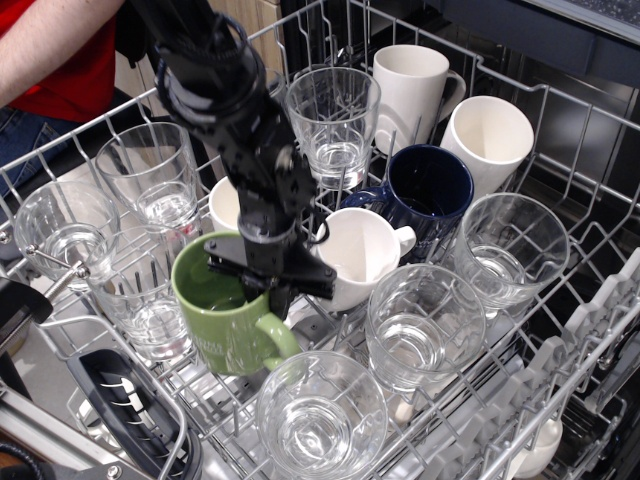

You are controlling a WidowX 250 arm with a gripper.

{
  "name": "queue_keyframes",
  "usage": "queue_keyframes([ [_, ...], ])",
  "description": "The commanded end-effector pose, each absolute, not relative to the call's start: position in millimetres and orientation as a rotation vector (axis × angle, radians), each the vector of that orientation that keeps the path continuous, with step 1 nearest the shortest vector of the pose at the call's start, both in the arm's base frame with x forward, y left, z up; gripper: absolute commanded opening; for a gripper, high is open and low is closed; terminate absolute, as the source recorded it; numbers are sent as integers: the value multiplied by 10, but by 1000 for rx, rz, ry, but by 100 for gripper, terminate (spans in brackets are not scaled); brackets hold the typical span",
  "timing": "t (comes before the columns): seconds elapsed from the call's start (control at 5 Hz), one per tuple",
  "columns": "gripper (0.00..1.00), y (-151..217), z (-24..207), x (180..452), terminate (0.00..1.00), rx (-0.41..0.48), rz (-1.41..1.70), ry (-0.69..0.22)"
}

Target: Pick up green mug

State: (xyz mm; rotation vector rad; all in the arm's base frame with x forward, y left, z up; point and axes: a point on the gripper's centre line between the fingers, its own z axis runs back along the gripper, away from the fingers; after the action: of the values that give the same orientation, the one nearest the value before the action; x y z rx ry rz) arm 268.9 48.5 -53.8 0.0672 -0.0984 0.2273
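The green mug [225, 325] is olive-green and glossy, with a lighter loop handle pointing right and pale lettering low on its side. It sits tilted a little in the dishwasher rack [590, 170], near the front left. My gripper [262, 290] reaches down from a black arm and is shut on the mug's right rim, one finger inside and one outside. The fingertips are mostly hidden by the mug's wall.
White mugs [358, 255] [412, 85] [485, 135], a dark blue mug [428, 190] and several clear glasses [320, 415] [425, 325] [150, 180] crowd the rack around the green mug. A person in a red shirt [60, 50] stands at the top left.
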Motion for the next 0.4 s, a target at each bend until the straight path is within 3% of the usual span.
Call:
queue_keyframes([
  [0.0,0,350,227,2847,0,-9,255,-173],
  [0.2,0,256,508,2865,0,-13,283,-155],
])
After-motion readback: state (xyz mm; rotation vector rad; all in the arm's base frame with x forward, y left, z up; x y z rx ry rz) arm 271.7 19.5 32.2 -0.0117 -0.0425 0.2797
